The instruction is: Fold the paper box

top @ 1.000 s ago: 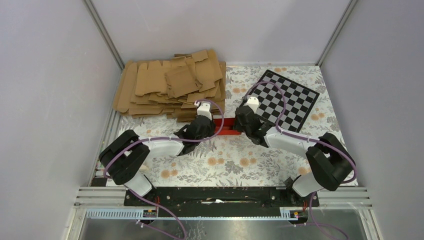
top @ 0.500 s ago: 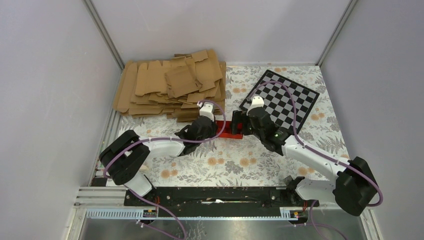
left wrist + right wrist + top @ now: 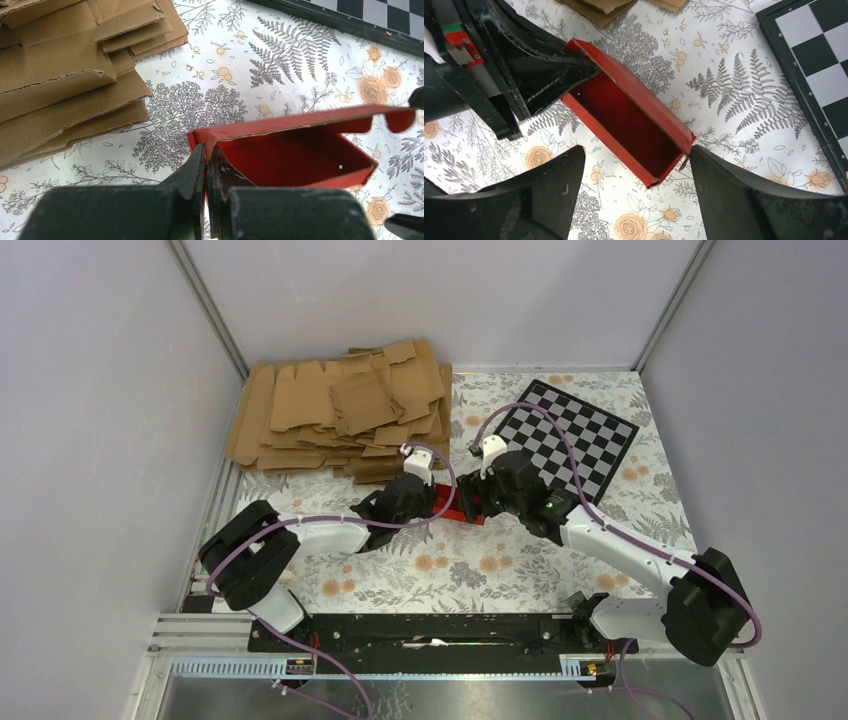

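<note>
The paper box is bright red card, part-formed into an open rectangular tray, held just above the floral cloth. It also shows in the left wrist view and, mostly hidden between the two arms, in the top view. My left gripper is shut on the box's left end wall, one finger inside and one outside. My right gripper is open, its two fingers spread wide on either side of the box's right end, just above it.
A heap of brown cardboard blanks lies at the back left, close to the left gripper. A black-and-white checkered board lies at the back right. The floral cloth covers the table.
My right arm has swung out and risen, opening its gripper wider at the box's right end. The left gripper has kept its hold and shifted slightly right.
</note>
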